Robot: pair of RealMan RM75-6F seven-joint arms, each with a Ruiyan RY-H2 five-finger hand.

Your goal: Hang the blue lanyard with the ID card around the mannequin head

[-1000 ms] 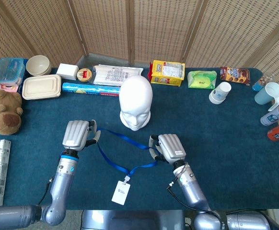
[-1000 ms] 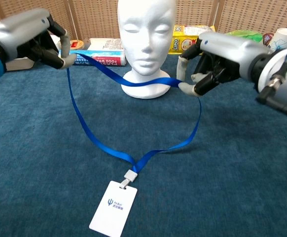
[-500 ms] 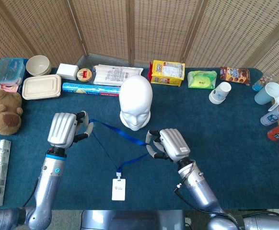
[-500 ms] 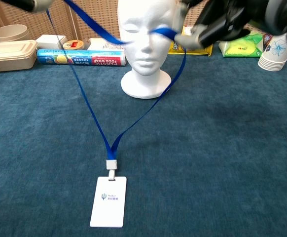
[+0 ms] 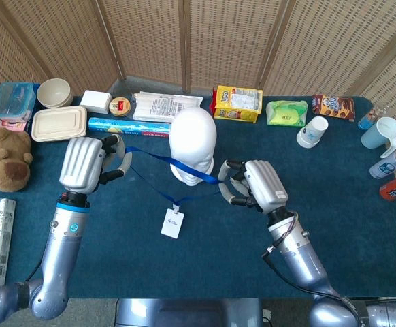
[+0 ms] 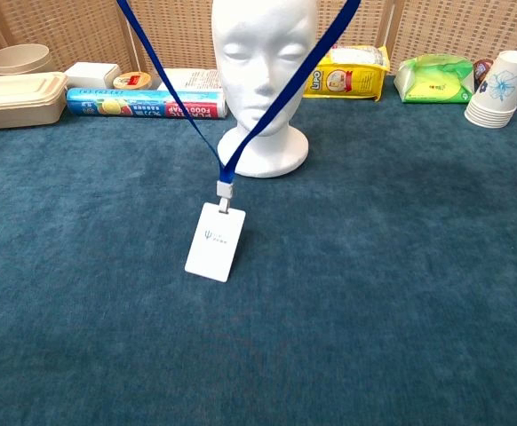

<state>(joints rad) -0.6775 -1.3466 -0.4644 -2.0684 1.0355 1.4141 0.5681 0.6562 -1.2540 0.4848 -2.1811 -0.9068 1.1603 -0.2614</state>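
- While both hands are raised, the lanyard (image 5: 158,160) is stretched between them in front of the head (image 5: 193,144), its blue strap in a V down to the card (image 6: 215,241).
- Left hand (image 5: 84,163) has fingers curled onto one end of the strap, holding it.
- Right hand (image 5: 258,187) pinches the other end with curled fingers (image 5: 231,182).
- White card hangs tilted by its clip, off the table (image 6: 401,284), just before the head's base.

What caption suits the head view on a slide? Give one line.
Left hand and right hand hold the blue lanyard stretched open in front of the mannequin head, ID card dangling.
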